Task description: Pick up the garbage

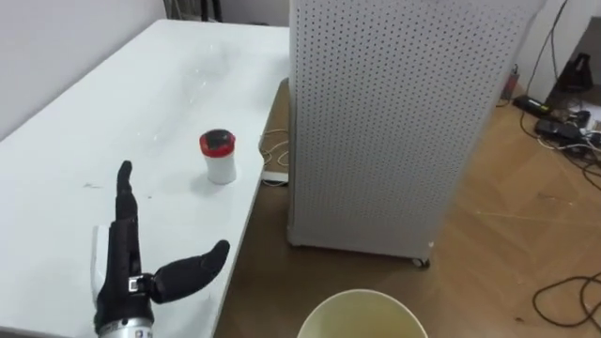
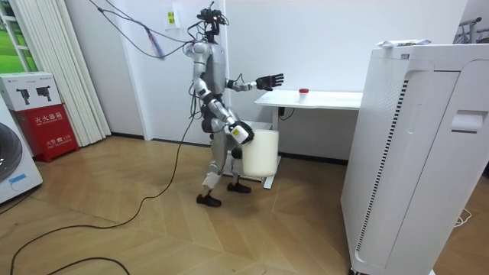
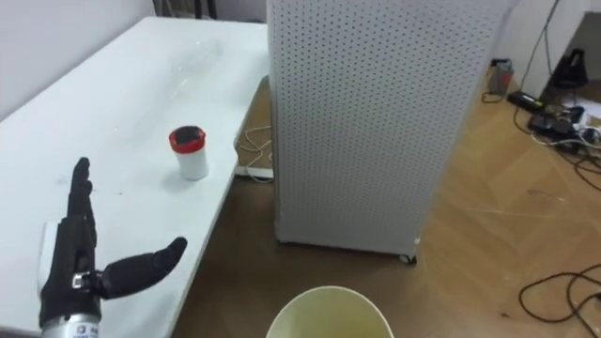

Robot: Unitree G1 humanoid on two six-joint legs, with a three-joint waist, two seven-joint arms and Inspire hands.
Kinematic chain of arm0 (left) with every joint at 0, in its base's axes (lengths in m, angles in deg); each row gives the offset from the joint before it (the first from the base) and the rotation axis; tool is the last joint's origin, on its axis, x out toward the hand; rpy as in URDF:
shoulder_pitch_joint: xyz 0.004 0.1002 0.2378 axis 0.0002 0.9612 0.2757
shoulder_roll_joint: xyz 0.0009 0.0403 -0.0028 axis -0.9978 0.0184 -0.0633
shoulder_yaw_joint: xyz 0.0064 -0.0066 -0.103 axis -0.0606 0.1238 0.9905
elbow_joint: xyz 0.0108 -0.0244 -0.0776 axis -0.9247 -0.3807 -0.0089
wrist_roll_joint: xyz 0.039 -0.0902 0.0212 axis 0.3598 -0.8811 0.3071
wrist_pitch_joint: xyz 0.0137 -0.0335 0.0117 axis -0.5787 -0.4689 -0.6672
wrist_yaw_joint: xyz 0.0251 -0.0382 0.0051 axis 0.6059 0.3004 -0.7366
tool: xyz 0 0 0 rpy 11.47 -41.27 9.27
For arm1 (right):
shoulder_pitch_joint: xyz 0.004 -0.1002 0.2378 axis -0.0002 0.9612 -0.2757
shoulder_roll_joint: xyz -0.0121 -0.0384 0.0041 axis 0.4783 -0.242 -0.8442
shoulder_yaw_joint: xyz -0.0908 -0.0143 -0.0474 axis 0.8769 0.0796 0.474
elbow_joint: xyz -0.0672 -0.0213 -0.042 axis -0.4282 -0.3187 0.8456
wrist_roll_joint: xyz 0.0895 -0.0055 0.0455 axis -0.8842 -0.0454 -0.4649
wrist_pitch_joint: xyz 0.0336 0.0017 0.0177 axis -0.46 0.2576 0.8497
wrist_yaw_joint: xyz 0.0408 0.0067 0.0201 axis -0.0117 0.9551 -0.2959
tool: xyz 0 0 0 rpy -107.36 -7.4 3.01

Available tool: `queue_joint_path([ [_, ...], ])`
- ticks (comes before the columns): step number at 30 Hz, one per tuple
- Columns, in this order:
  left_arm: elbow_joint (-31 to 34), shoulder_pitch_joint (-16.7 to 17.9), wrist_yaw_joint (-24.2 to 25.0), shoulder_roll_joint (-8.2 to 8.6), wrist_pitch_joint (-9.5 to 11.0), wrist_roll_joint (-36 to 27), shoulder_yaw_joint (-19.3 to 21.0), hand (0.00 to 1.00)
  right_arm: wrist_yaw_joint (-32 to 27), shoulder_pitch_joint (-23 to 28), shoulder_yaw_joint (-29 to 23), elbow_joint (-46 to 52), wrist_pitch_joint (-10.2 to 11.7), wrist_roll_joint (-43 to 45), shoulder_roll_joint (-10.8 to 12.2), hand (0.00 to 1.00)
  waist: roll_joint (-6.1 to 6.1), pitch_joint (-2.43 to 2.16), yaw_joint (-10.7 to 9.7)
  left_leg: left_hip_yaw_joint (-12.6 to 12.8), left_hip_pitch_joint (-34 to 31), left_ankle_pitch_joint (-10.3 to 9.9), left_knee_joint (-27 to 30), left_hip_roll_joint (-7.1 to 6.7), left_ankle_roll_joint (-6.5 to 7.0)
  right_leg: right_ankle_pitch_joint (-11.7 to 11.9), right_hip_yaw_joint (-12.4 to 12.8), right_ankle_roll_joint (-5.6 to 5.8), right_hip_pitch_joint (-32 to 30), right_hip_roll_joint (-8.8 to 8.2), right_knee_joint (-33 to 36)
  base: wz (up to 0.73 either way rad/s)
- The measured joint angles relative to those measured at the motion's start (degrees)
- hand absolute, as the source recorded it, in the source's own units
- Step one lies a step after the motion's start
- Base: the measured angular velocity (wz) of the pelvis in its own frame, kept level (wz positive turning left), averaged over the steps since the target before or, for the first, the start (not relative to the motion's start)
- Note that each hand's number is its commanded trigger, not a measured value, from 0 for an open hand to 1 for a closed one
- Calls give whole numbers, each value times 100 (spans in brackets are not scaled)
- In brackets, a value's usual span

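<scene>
A small white cup with a red lid [image 1: 219, 157] stands upright on the white table [image 1: 84, 122], near its right edge. My left hand [image 1: 122, 268] hovers over the table's near part, open, fingers straight and thumb spread, a short way in front of the cup and holding nothing. The same hand [image 2: 269, 79] is stretched out over the table's end in the room view, with the cup [image 2: 303, 92] beyond it. My right hand [image 2: 240, 134] hangs low beside the rim of a white bin [image 2: 260, 153]. The bin's round cream rim [image 1: 362, 314] lies below me.
A tall white perforated cabinet on wheels [image 1: 394, 122] stands just right of the table, leaving a narrow gap. Cables and a power strip [image 1: 563, 127] lie on the wooden floor at the far right. I stand at the table's end.
</scene>
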Motion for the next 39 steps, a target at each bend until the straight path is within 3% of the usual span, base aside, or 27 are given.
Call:
queue_joint_path([
  [1, 0, -63, 32, 2, 0, -10, -5, 0, 10, -58, 7, 4, -1, 1, -29, 100, -27, 23, 17, 87, 49, -189, 117, -110, 83, -131, -109, 143, -80, -188, 484, 6],
  [2, -1, -134, 32, -1, 2, -13, -19, 0, 8, -82, 6, 30, -1, 8, -17, 100, -26, 28, 23, 114, 82, -356, 288, -203, 149, -107, -318, 202, -347, -400, 1312, 4],
  [3, -1, -156, 29, -6, 3, -14, -22, 0, 5, -96, 13, 30, -3, 33, 4, 100, -49, 40, 42, 143, 141, -441, 334, -255, 174, -39, -347, 292, -490, -515, 1729, 9],
  [4, -20, -205, 21, -8, 7, -13, -54, 0, -1, -137, 55, 34, -3, 39, 12, 100, -41, 72, 50, 201, 245, -633, 475, -286, 225, 248, -370, 345, -697, -658, 2402, 15],
  [5, -55, -250, 19, -13, 9, -9, -109, 0, -8, -177, 105, 33, -4, 40, 12, 100, 27, 111, 45, 168, 364, -799, 569, -277, 263, 646, -410, 332, -818, -696, 2874, 21],
  [7, -69, -271, 14, -30, 10, 1, -202, 0, -6, -210, 142, 34, -4, 29, 7, 100, 136, 143, -24, -40, 552, -936, 546, -257, 293, 1217, -483, 349, -1010, -688, 3290, 31],
  [8, -69, -277, -9, -46, 9, -2, -211, 0, 9, -221, 158, 77, -5, 26, 2, 100, 172, 135, -15, -137, 611, -955, 459, -254, 294, 1012, -479, 357, -1219, -680, 3346, 28],
  [10, -79, -284, -54, -45, 9, -13, -226, 0, 32, -240, 167, 128, -5, 30, -27, 100, 278, 145, -18, -320, 679, -953, 354, -219, 291, 645, -453, 307, -1536, -598, 2913, 34],
  [12, -80, -283, -51, -68, 10, -128, -284, 0, 26, -216, 211, 127, -6, 39, -27, 100, 309, 144, -38, -460, 821, -948, 230, -182, 282, 565, -452, 306, -1588, -451, 1770, 42],
  [13, -81, -261, -50, -71, 9, -174, -282, 0, 18, -210, 239, 129, -6, 68, -23, 100, 280, 133, -30, -478, 917, -947, 144, -183, 276, 619, -450, 290, -1571, -414, 962, 35],
  [14, -103, -250, -42, -71, 8, -185, -278, 0, 10, -206, 241, 130, -6, 136, -24, 100, 262, 124, -34, -482, 996, -959, 115, -184, 253, 901, -437, 259, -1537, -344, 231, 34],
  [15, -117, -245, -30, -67, 6, -185, -278, 0, 4, -197, 242, 130, -6, 178, -28, 100, 261, 118, -38, -499, 1040, -978, 99, -177, 219, 1236, -420, 286, -1515, -290, 106, 44],
  [17, -138, -115, 40, -46, -6, -172, -271, 0, 28, -130, 253, 131, -8, 242, -37, 100, 313, 34, -20, -581, 1271, -917, -193, -45, 37, 1319, -590, 185, -1185, -208, -223, 23],
  [18, -139, -84, 43, -59, -14, -172, -261, 0, 50, -133, 258, 131, -8, 244, -36, 100, 310, 34, -30, -556, 1311, -883, -236, -12, -21, 1336, -600, 162, -1074, -177, -371, 13],
  [19, -140, -9, 58, -66, -46, -185, -257, 0, 87, -124, 278, 130, -7, 234, -46, 100, 276, 49, -41, -435, 1289, -817, -109, 55, -161, 1374, -536, 148, -833, -137, -639, 41],
  [20, -137, 40, 103, -58, -106, -209, -277, 0, 102, -103, 285, 99, -6, 195, -37, 100, 145, 92, -85, -434, 1172, -845, -122, 60, -301, 1395, -194, 176, -631, -129, -833, 57],
  [21, -128, 16, 143, -51, -130, -209, -300, 0, 103, -102, 274, 85, -6, 155, -37, 100, 132, 78, -124, -498, 1077, -800, -313, 82, -342, 1397, -51, 180, -605, -121, -882, 80],
  [22, -39, -47, 186, -58, -144, -194, -369, 0, 125, -119, 209, 68, -8, 126, -73, 100, 108, 75, -177, -492, 867, -446, -628, 227, -192, 1379, 23, 213, -648, -69, -895, 45],
  [23, -7, -31, 160, -59, -147, -174, -381, 0, 140, -111, 211, 58, -19, 104, -57, 100, 28, 34, -53, -321, 916, -403, -680, 256, -190, 1398, -2, 276, -665, -56, -984, 19],
  [25, -8, -5, 103, -74, -186, -174, -348, 0, 215, -128, 225, 63, -19, 188, -36, 100, -18, 17, 28, -258, 1047, -405, -725, 241, -190, 1424, -99, 307, -443, -30, -1268, -26],
  [28, 48, -1, 106, -127, -192, -172, -317, 0, 409, -117, 236, 68, -18, 275, -32, 100, 15, 15, -12, -256, 1304, -406, -897, 234, -191, 1515, -358, 311, -73, -32, -1616, -11],
  [39, 106, 57, 554, -126, -192, -210, -510, 0, 575, -115, 280, 68, -18, 500, -60, 100, 131, 42, -54, -266, 1533, -408, -1210, 241, -194, 1518, -427, 305, 0, -8, -1612, -1],
])
